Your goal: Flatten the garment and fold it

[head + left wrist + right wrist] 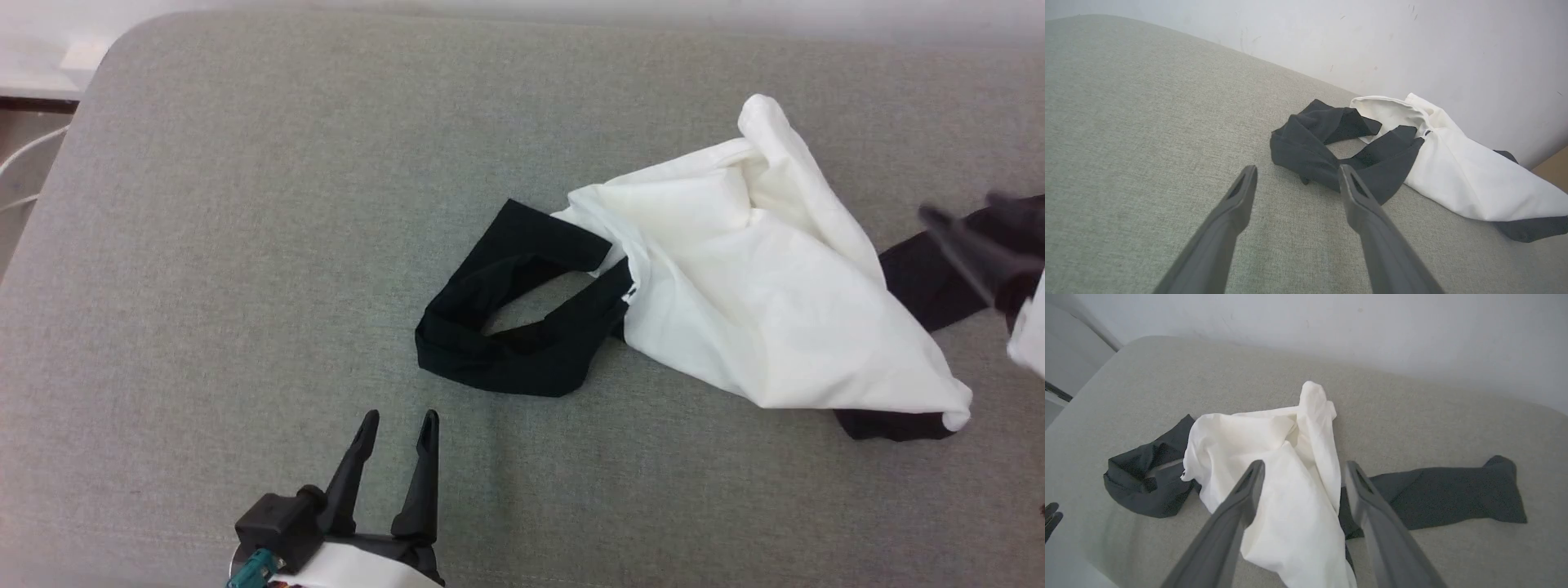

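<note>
White garment [759,286] on grey upholstery [245,245]

The garment [759,302] has a plain white body, faintly cream in the head view. One sleeve [506,327] is solid black, reading as charcoal in both wrist views; the other sleeve [1445,494] is the same dark charcoal-black. The worktop [245,245] is a muted grey-green with a fine woven fleck. The left gripper [401,418] is matt black, with a white forearm shell [359,573] and a teal connector [253,565] beside it; the right gripper [1304,465] has dark grey fingers [1224,535]. The wall [1372,41] is off-white with a few faint dark specks, and a tan strip [1553,169] shows at its foot
</note>
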Motion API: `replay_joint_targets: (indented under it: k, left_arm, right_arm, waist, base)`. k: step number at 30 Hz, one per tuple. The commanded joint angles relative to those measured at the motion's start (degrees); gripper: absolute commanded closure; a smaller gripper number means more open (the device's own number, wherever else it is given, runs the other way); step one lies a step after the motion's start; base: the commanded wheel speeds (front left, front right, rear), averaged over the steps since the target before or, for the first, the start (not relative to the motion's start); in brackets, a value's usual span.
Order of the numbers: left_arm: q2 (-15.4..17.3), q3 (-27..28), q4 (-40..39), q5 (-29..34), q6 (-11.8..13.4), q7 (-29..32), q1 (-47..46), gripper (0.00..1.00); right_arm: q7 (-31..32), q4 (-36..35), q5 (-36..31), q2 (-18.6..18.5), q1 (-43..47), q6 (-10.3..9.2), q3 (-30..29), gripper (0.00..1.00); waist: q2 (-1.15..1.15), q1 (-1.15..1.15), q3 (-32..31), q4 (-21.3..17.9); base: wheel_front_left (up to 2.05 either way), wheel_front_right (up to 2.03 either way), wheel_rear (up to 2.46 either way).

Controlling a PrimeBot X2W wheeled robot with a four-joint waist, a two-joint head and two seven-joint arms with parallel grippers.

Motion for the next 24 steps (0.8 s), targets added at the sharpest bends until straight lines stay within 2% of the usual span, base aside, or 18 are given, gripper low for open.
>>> replay_joint_targets:
  k: [1,4,13,21,22,23,24]
  left_arm:
    - [-0.10,0.06,-0.07,-0.12,-0.26,-0.27,-0.65,0.00]
    - [-0.10,0.01,-0.30,-0.13,-0.29,-0.27,-1.32,0.00]
    - [-0.10,-1.20,-0.74,-1.09,-0.40,-0.27,-4.22,0.00]
    - [-0.10,-1.40,-0.08,-1.65,-0.24,-0.27,-5.24,0.00]
    - [-0.10,-1.40,-0.02,-1.73,-0.18,-0.27,-5.28,0.00]
    - [-0.10,-1.44,0.02,-1.76,-0.13,-0.27,-5.32,0.00]
    - [-0.10,-1.50,0.07,-1.73,-0.10,-0.27,-5.36,0.00]
  right_arm:
    - [-2.97,0.87,-1.71,-0.69,-1.44,0.03,0.94,0.00]
    - [-7.86,5.84,-4.23,-1.71,-2.49,0.03,4.86,0.00]
    - [-13.98,22.70,-10.48,-3.79,-9.33,0.03,13.19,0.00]
    - [-13.15,34.37,-12.92,-4.43,-12.14,0.03,17.56,0.00]
    - [-13.18,35.34,-12.98,-4.42,-12.10,0.03,18.26,0.11]
    - [-13.34,36.23,-12.94,-4.44,-12.11,0.03,18.81,0.53]
    - [-13.57,36.91,-12.74,-4.46,-12.16,0.03,19.50,0.88]
  waist:
    - [0.00,0.00,0.99,0.78]
    - [0.00,0.00,2.41,1.75]
    - [0.00,0.00,7.71,5.12]
    - [0.00,0.00,8.79,6.40]
    - [0.00,0.00,8.68,6.41]
    - [0.00,0.00,8.57,6.39]
    - [0.00,0.00,8.45,6.33]
  base:
    - [0.00,0.00,0.00]
    - [0.00,0.00,0.00]
    - [0.00,0.00,0.00]
    - [0.00,0.00,0.00]
    - [0.00,0.00,0.00]
    - [0.00,0.00,0.00]
    - [0.00,0.00,0.00]
